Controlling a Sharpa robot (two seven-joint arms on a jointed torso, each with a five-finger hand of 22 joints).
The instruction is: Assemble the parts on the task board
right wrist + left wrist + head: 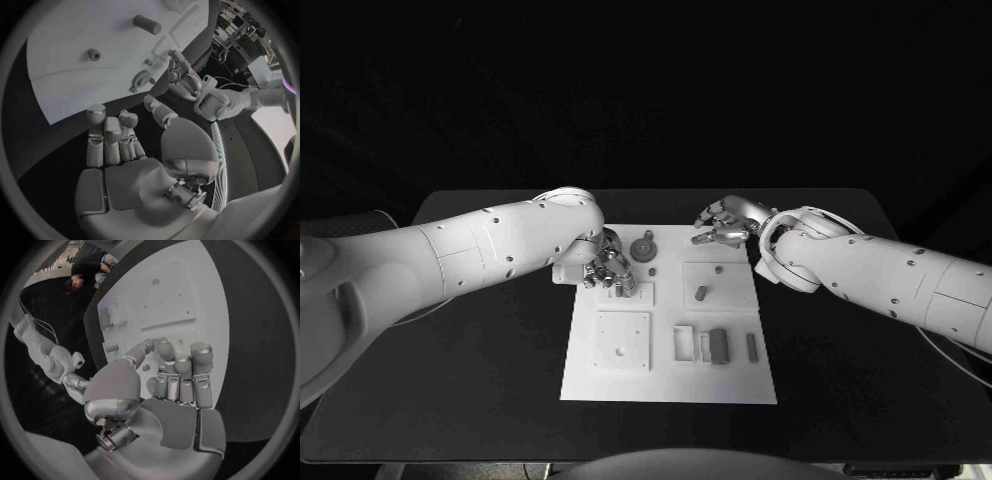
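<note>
I see the task board (668,385) mid-worktop (473,400). Left robot hand (609,268) hovers over its far-left corner, fingers half-curled, holding a small grey part; right robot hand (726,225) off its far-right corner, curled, empty. Grey parts (718,346) sit on it.

Two white arms with smooth rounded shells, small dark screw holes and seam lines; a thin cable loops at each wrist. Left hand (607,268) and right hand (723,224) are silver metal, with segmented fingers (201,371) and grey palm pads.
</note>
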